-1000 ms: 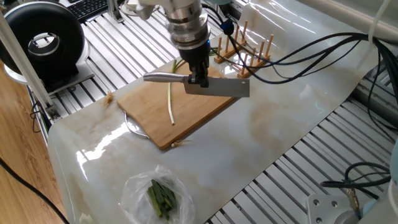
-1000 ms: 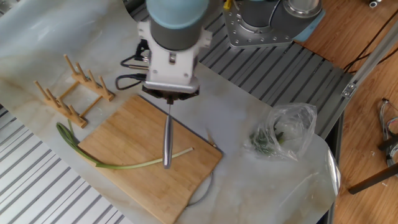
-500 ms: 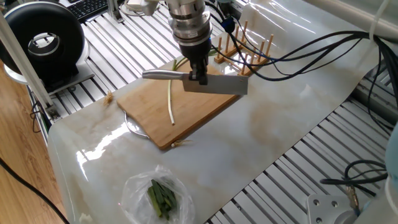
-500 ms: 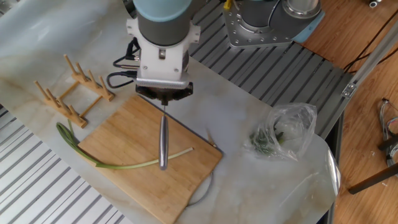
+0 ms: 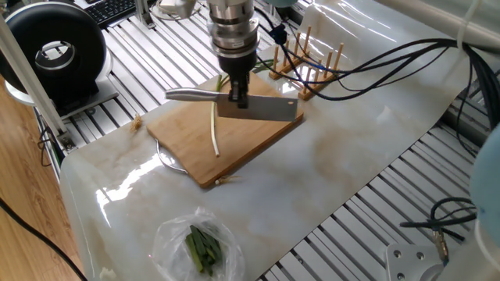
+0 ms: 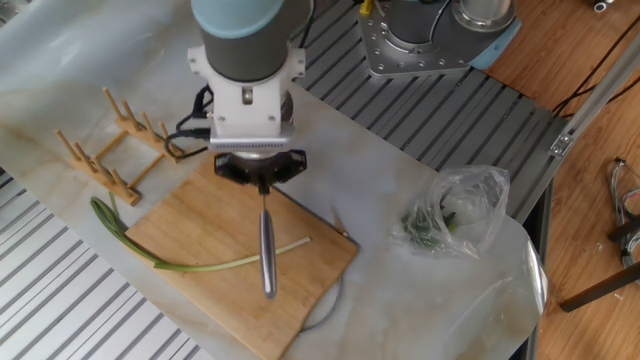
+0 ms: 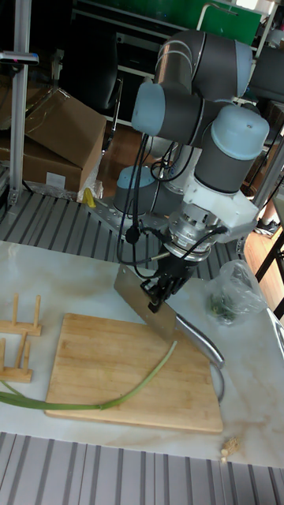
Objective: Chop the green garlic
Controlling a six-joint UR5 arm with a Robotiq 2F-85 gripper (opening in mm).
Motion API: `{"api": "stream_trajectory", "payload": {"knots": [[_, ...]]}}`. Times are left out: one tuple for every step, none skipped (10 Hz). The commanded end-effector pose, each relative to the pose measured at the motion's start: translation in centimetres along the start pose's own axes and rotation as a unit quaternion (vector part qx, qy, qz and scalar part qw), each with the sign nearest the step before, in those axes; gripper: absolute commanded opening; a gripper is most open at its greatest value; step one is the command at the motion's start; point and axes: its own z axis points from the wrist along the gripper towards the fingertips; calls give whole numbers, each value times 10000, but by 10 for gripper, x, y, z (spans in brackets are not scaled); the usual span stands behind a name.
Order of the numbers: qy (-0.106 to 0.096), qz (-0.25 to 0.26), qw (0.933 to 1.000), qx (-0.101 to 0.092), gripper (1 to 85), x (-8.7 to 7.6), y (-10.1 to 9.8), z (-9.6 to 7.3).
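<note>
Gripper grasping cleaver hovers over whole green garlic on cutting board (no cuts yet); next, lower blade across stalk.

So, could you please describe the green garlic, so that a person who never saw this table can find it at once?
Start at the bamboo cutting board in the middle of the marble table. A long thin stalk, the green garlic, lies across it, its pale end on the board and its green leaves hanging off towards the wooden rack. Unlike the bagged greens, it is one uncut, unwrapped stalk.
</note>
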Motion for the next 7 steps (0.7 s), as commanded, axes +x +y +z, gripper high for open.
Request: {"api": "stream_trajectory", "payload": {"knots": [[-229,-95,9997,-83,13,-27,2,4],[-256,-119,9996,-99,13,-31,3,5],[-289,-211,9993,-108,13,-37,4,6],[-300,-256,9992,-74,13,-42,2,8],[-294,-309,9991,-67,13,-46,2,10],[-246,-372,9990,-92,13,-47,4,12],[-165,-426,9989,-109,13,-46,5,16]]}}
